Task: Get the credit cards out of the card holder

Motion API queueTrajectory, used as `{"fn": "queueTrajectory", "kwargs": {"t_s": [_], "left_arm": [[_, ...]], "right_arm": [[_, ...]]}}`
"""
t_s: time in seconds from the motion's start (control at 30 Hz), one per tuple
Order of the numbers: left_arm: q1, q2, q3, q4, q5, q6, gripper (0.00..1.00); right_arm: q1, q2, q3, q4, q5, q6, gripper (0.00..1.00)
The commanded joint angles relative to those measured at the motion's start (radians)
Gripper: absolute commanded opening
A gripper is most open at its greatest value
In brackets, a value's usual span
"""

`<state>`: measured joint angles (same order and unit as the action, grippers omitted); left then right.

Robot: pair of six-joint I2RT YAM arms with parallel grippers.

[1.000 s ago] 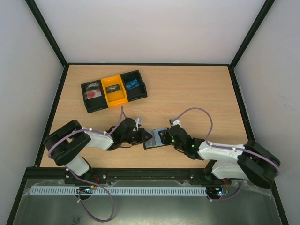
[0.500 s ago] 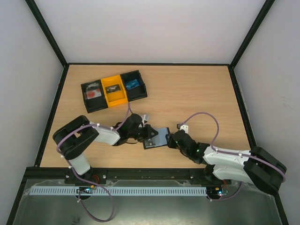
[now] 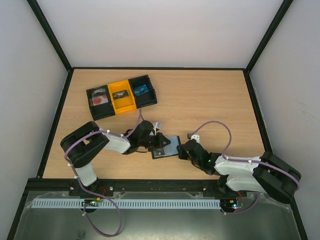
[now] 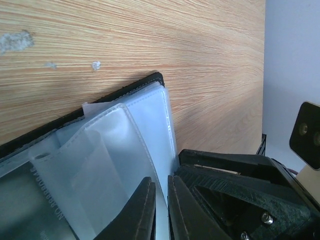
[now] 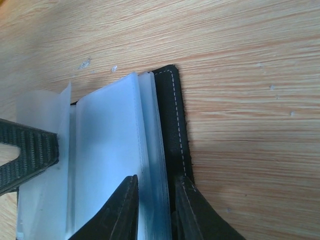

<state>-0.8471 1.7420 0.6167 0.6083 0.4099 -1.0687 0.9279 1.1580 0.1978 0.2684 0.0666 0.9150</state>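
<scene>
The card holder (image 3: 169,146) lies open on the table between both arms, a black wallet with clear blue-tinted pocket sleeves. My left gripper (image 3: 159,145) reaches it from the left. In the left wrist view its jaws (image 4: 162,210) are slightly open around a thin sleeve edge of the card holder (image 4: 125,150). My right gripper (image 3: 181,149) reaches it from the right. In the right wrist view its jaws (image 5: 155,212) are closing around the sleeve stack and black stitched cover of the card holder (image 5: 170,115). No credit card shows apart from the sleeves; a grey printed panel (image 4: 20,205) shows through one sleeve.
A black-and-yellow three-compartment tray (image 3: 121,96) stands at the back left, holding small items. The other gripper's black finger shows at the edge of each wrist view, right in the left wrist view (image 4: 235,185) and left in the right wrist view (image 5: 25,155). Black frame rails border the table.
My left gripper has moved right onto the card holder's left side. My right gripper has drawn back a little to the right edge of the card holder.
</scene>
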Motion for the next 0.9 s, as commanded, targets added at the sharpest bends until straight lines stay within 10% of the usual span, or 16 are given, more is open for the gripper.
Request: {"fn": "queueTrajectory", "kwargs": {"t_s": [0.0, 0.4, 0.63, 0.87], "left_arm": [[-0.002, 0.023, 0.032, 0.017, 0.025, 0.024, 0.12], [-0.001, 0.025, 0.076, -0.027, 0.058, 0.039, 0.18], [0.017, -0.16, 0.11, -0.222, -0.006, 0.126, 0.43], [0.056, -0.326, 0.091, -0.438, -0.151, 0.185, 0.46]], "right_arm": [[-0.003, 0.011, -0.023, 0.038, -0.029, 0.006, 0.2], [-0.003, -0.012, -0.041, 0.028, -0.044, 0.01, 0.18], [-0.003, -0.044, -0.052, 0.017, -0.032, 0.016, 0.18], [-0.002, -0.044, -0.057, 0.024, -0.033, 0.021, 0.17]]}}
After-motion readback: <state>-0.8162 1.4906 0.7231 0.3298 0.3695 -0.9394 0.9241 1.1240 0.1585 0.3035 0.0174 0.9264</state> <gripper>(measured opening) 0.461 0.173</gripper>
